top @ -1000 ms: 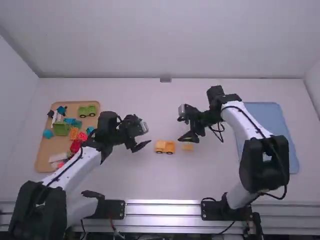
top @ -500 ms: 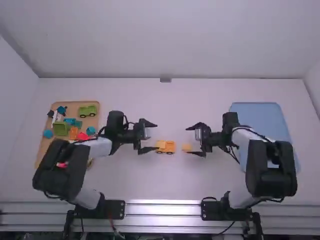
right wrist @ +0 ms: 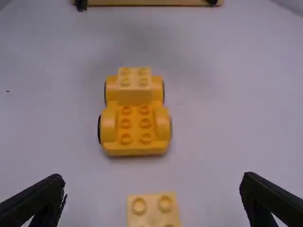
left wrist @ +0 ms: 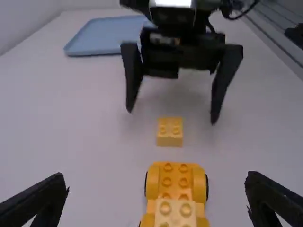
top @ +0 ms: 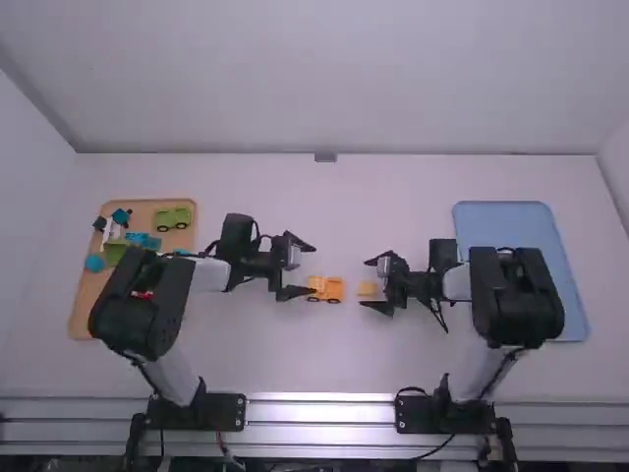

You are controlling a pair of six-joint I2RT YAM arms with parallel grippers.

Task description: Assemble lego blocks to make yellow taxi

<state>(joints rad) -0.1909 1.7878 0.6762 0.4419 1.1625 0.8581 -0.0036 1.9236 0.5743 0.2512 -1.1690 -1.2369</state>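
Tan parts tray is well left of the yellow wheeled taxi base; left gripper is at the base's left end, fingers spread, empty. Base is upright on the white table, four-stud yellow brick seated on its left end. Loose four-stud yellow brick is just right of base, right gripper there too, wide open and empty, blue tray well right.
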